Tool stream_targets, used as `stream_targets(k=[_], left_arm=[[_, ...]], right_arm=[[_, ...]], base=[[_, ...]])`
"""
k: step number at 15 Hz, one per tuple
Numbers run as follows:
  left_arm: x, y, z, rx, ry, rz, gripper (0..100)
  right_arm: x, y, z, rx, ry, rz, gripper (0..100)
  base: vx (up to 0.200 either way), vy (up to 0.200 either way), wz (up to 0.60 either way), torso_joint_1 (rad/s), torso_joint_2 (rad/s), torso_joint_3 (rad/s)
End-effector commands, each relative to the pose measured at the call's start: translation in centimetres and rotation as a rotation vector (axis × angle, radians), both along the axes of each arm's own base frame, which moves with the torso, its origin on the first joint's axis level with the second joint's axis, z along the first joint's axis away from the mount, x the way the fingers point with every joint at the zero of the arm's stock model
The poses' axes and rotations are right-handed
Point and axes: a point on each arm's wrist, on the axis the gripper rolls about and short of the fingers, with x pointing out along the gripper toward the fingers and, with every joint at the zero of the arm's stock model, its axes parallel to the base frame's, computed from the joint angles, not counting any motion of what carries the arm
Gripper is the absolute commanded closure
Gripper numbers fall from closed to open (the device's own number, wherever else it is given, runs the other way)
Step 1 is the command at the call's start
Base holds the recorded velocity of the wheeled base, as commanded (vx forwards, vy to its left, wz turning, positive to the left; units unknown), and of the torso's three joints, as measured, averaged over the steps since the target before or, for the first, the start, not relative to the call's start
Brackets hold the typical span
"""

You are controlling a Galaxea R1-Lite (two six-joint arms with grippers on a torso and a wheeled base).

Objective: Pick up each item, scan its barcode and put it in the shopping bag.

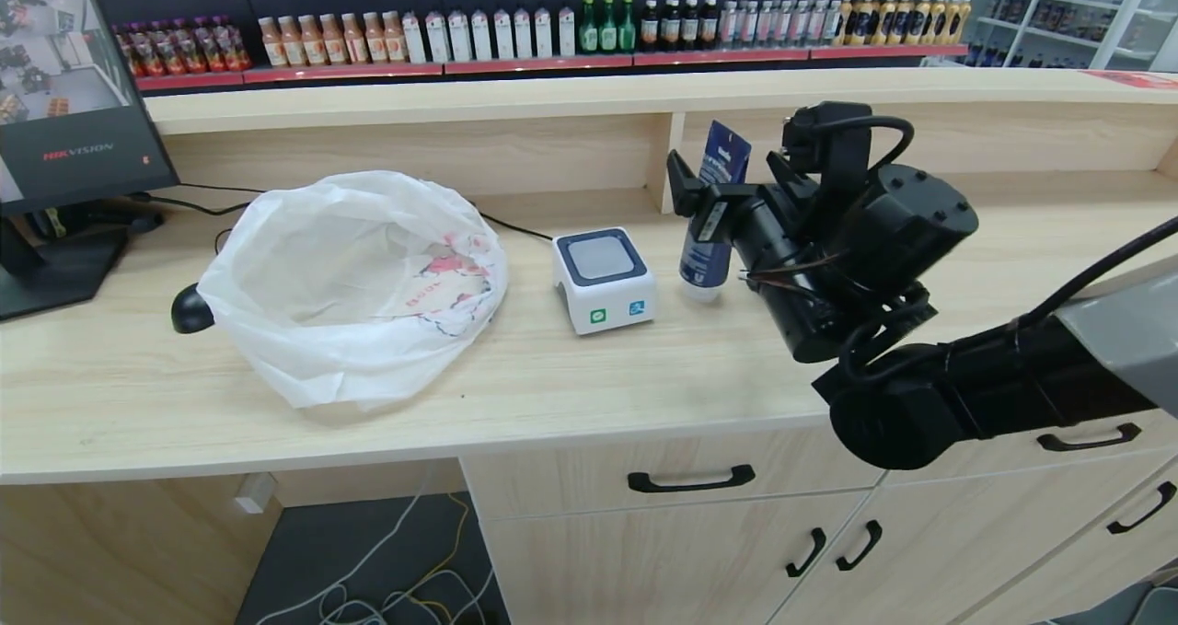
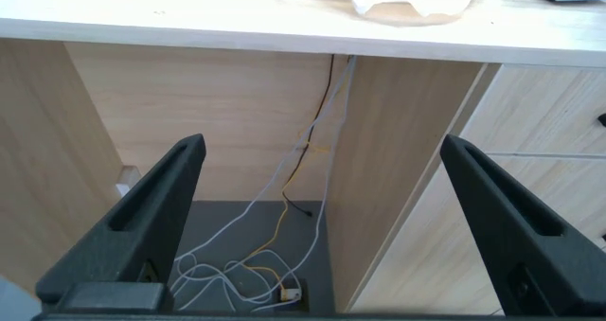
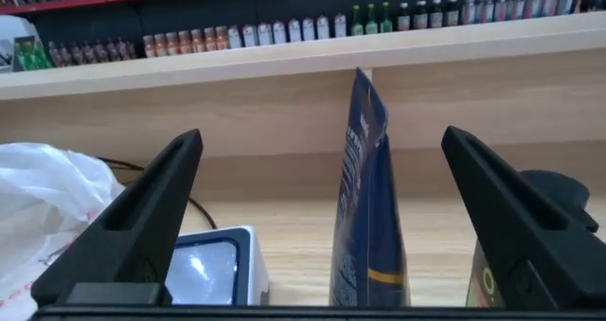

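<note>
A dark blue tube (image 1: 713, 215) stands upright on its white cap on the wooden counter (image 1: 552, 376), right of the white barcode scanner (image 1: 604, 280). My right gripper (image 1: 727, 188) is open, one finger on each side of the tube without touching it. In the right wrist view the tube (image 3: 367, 207) rises between the spread fingers of that gripper (image 3: 322, 217), with the scanner (image 3: 213, 264) beside it. The white shopping bag (image 1: 354, 284) lies open on the counter, left of the scanner. My left gripper (image 2: 322, 217) hangs open and holding nothing below the counter's front edge, facing the knee space.
A monitor (image 1: 64, 100) stands at the far left and a black mouse (image 1: 190, 310) lies beside the bag. A raised ledge with a divider (image 1: 672, 156) runs behind the tube. Drawers (image 1: 690, 480) sit under the counter. Loose cables (image 2: 275, 255) hang in the knee space.
</note>
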Motion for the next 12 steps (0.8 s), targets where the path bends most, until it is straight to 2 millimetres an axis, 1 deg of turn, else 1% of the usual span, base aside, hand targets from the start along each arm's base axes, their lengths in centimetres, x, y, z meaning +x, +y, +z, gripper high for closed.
stream_targets(k=[1,3,4,10,12], left_arm=[[0.0,0.0,0.0,0.0,0.0,0.001,0],[0.0,0.0,0.0,0.0,0.0,0.001,0],[0.0,0.0,0.0,0.0,0.0,0.001,0],[0.0,0.0,0.0,0.0,0.0,0.001,0],[0.0,0.0,0.0,0.0,0.0,0.001,0]], right_arm=[[1.0,-0.7,0.0,-0.004,0.014,-0.027,0],[1.7,-0.6,0.5,0.017,0.013,-0.02,0],[1.9,-0.5,0.4,0.02,0.025,-0.016,0],[3.0,0.2,1.2,-0.017,0.097,-0.013,0],[3.7,0.0,1.2,-0.042,0.14,-0.028,0]], base=[[0.0,0.0,0.0,0.0,0.0,0.0],[0.0,0.0,0.0,0.0,0.0,0.0],[0.0,0.0,0.0,0.0,0.0,0.0],[0.0,0.0,0.0,0.0,0.0,0.0],[0.0,0.0,0.0,0.0,0.0,0.0]])
